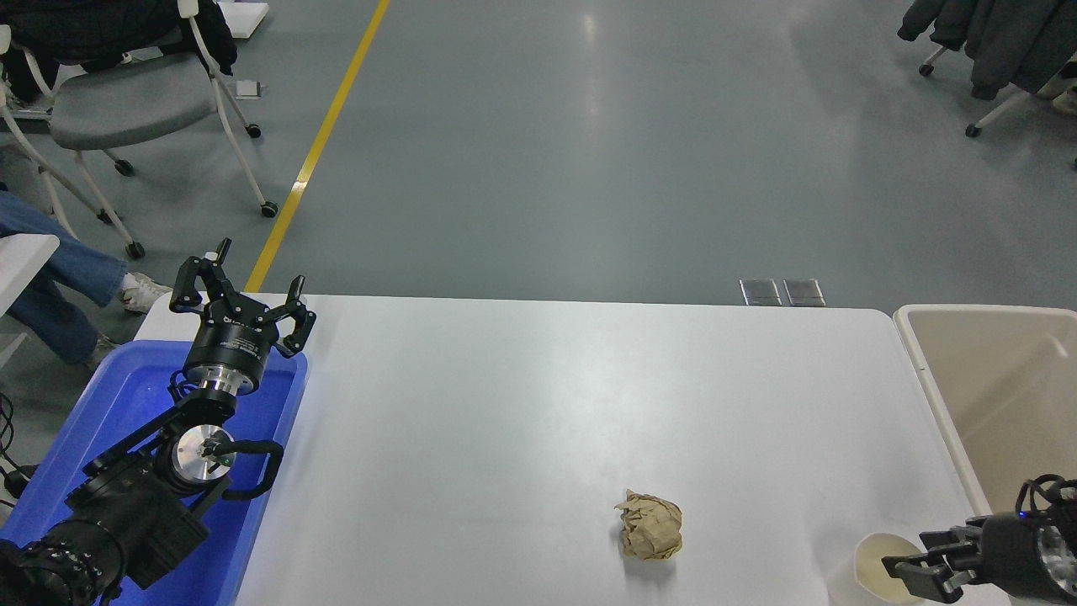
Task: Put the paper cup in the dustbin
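Jaws of the right gripper (913,566) look parted, seemingly straddling the paper cup's (875,568) near rim.

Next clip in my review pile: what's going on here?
The right gripper sits at the rim of the paper cup, which stands upright on the white table near its lower right corner, not lifted. The dustbin waits just beyond the table's right edge. A crumpled brown paper ball lies untouched; the left gripper is parked over the blue tray.
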You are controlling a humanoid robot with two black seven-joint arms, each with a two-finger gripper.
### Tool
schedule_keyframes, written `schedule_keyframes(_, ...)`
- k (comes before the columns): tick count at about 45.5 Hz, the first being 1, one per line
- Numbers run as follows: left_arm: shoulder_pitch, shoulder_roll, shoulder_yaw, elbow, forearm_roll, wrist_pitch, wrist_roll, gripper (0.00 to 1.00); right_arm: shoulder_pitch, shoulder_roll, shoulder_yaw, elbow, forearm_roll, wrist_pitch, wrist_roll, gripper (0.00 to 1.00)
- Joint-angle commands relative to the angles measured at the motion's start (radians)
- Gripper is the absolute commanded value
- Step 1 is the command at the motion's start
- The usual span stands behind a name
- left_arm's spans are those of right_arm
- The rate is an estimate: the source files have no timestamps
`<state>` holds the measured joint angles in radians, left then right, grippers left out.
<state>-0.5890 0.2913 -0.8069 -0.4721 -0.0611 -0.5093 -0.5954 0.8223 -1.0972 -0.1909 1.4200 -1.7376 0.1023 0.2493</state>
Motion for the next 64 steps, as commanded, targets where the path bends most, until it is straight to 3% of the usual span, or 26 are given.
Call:
schedule_keyframes(1, 0.000, 0.000, 0.000, 0.001, 0.000, 0.000, -0.001, 1.00, -0.003, 0.000, -0.002, -0.003, -0.005, -0.001, 0.001, 0.00)
schedule_keyframes(26, 0.000, -0.001, 0.000, 0.000, 0.000, 0.000, 0.000, 1.00, 0.029, -0.019, 0.001, 0.011, 0.023, 0.004, 0.018, 0.00)
schedule_keyframes(47, 0.000, 0.000, 0.000, 0.000, 0.001, 0.000, 0.000, 1.00, 0.156, -0.127, 0.002, 0.065, 0.044, 0.069, 0.059, 0.00)
schedule_keyframes(64, 0.000, 0.000, 0.000, 0.001, 0.000, 0.000, 0.000, 1.00, 0.458, -0.211, 0.021, 0.114, 0.121, 0.328, 0.059, 0.00)
